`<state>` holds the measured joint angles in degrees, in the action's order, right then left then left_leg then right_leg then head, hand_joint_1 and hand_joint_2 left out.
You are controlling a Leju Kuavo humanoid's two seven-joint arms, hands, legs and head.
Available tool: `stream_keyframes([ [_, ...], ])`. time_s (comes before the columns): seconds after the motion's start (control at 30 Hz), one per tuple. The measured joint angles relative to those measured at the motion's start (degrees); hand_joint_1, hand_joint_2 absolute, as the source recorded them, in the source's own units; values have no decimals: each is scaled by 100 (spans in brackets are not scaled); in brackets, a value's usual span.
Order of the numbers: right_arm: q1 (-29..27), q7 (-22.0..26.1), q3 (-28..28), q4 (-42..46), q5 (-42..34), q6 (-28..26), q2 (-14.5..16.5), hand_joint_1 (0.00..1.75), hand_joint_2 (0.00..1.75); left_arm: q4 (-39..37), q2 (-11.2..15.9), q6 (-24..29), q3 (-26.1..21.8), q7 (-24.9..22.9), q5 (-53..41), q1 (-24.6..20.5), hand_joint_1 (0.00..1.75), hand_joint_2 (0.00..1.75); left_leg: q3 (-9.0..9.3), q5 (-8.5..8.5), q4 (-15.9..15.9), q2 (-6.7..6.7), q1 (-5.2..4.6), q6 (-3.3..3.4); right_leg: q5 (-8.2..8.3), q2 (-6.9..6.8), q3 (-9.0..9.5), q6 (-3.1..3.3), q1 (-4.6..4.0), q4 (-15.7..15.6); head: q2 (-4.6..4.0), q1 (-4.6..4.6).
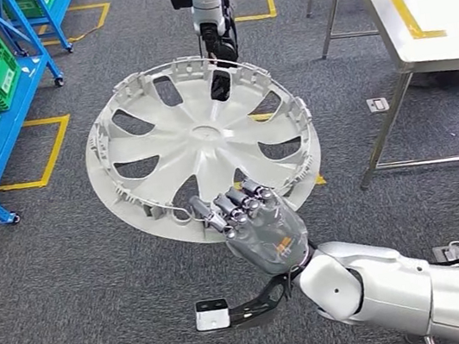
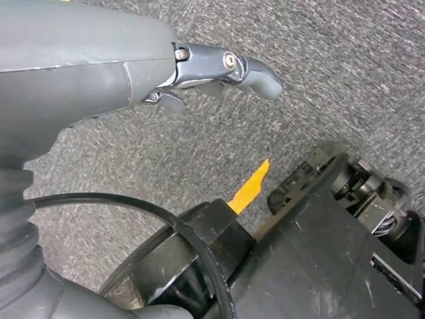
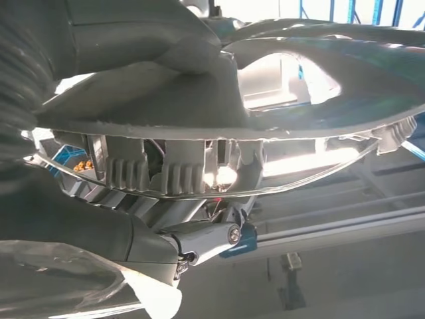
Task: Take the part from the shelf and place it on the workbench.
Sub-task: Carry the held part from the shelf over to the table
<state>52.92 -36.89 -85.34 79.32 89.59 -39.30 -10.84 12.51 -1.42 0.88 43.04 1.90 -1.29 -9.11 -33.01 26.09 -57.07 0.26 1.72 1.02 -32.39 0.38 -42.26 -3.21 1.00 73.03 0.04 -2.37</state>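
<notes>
Grey carpet lies below; the large white plastic wheel cover is clamped only at its rim by the right hand, so tilting could loosen it; the left hand hangs with fingers apart.

part: a round, pale grey plastic wheel cover with curved spokes, slot-shaped openings and a ring of clips along its rim
state: whole, held up off the carpet
pose: lying near flat, hollow clip side up, slightly tilted
place: left of the workbench, well apart from it and lower than its top
close view: ribbed clips and a wire ring under the rim
</notes>
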Motion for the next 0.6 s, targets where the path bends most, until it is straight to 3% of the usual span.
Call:
stream_keyframes([
  [0.03, -2, 0, -7, -4, -1, 0, 0, 175, 175, 0, 2, -1, 0, 0, 0, -2, 0, 175, 1, 4, -3, 4, 22, -31, 156, -17, 121, -35, 35, -232, 0, 0],
  [0.1, 1, 0, -9, -8, -2, 0, 1, 175, 175, 1, 10, 1, -2, 0, -1, -12, 0, 175, -2, 21, -26, 3, 55, -125, 484, -66, 558, -113, 89, -1034, 0, 9],
  [0.13, 3, 0, -8, -9, -1, 0, 5, 175, 175, 1, 17, 1, -3, 0, -2, -15, 0, 175, -8, 28, -41, 1, 57, -182, 570, -70, 733, -108, 99, -1343, 0, 9],
  [0.17, 4, 0, -6, -10, 0, 0, 11, 175, 175, 1, 23, 2, -5, 0, -3, -15, 0, 175, -15, 28, -53, -1, 53, -233, 590, -66, 827, -81, 95, -1501, 0, 9],
  [0.3, 6, 0, -2, -14, -1, 0, 25, 175, 175, 1, 29, 2, -9, -1, -6, -21, 0, 175, -40, 68, -102, 3, 80, -360, 606, -19, 811, 150, 57, -1501, 0, -7],
  [0.37, 7, 0, 1, -14, -2, 0, 28, 175, 175, 1, 28, 2, -11, 0, -7, -26, 0, 175, -225, 375, -559, -1, 69, -355, 634, -22, 802, 248, 45, -1516, 0, -20],
  [0.43, 5, 0, -1, -16, -2, 0, 28, 175, 175, 1, 30, 2, -17, 0, -3, -43, 0, 175, -547, 766, -1363, -4, 24, -324, 647, -23, 782, 303, 1, -1515, 0, -31],
  [0.47, 3, 0, -4, -19, -2, 0, 28, 175, 175, 1, 30, 2, -20, 0, -1, -52, 0, 175, -653, 866, -1657, -5, 1, -303, 654, -22, 773, 320, -24, -1515, 0, -34],
  [0.5, 1, 0, -8, -22, -2, 0, 28, 175, 175, 1, 28, 1, -21, 0, 0, -60, 0, 175, -669, 861, -1753, -5, -21, -273, 661, -17, 766, 334, -48, -1515, 0, -34],
  [0.53, -1, 0, -10, -26, -2, 0, 28, 175, 175, 1, 27, 1, -22, 0, -2, -59, 0, 175, -579, 754, -1620, -5, -41, -235, 669, -7, 760, 342, -69, -1514, 0, -34],
  [0.6, -1, 0, -8, -28, -2, 0, 29, 175, 175, 1, 27, -1, -22, -3, -7, -41, 0, 175, -195, 429, -894, -11, -82, -139, 687, 17, 749, 337, -101, -1507, 0, -33],
])
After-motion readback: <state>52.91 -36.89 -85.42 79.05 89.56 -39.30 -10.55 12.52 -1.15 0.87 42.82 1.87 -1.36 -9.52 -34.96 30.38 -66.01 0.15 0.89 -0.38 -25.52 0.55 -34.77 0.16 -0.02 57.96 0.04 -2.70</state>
